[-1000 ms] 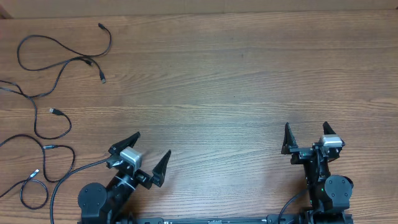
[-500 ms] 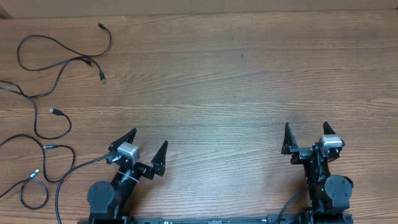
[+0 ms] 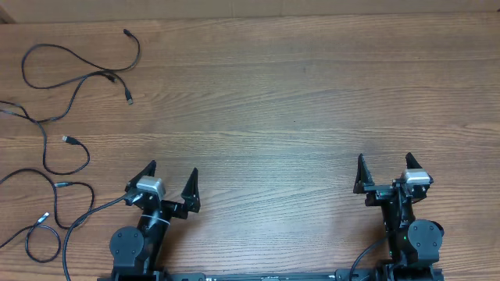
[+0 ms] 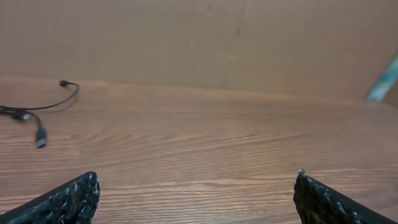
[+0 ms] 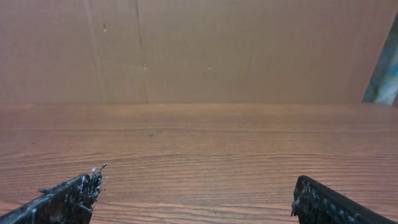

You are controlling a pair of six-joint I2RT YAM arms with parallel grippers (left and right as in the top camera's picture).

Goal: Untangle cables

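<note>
Thin black cables (image 3: 58, 117) lie spread over the left side of the wooden table, in loose loops with small plugs at their ends. One plug end (image 3: 128, 98) lies at the far left; it also shows in the left wrist view (image 4: 40, 137). My left gripper (image 3: 171, 170) is open and empty at the near left, to the right of the cables and apart from them. My right gripper (image 3: 384, 159) is open and empty at the near right, far from any cable. Each wrist view shows only bare wood between the fingertips.
A brown cardboard wall (image 5: 199, 50) stands along the table's far edge. A cable loop (image 3: 43, 242) lies at the near left corner beside my left arm's base.
My left gripper has turned and moved to the left, now pointing straight ahead. The right arm and the cables have not moved.
</note>
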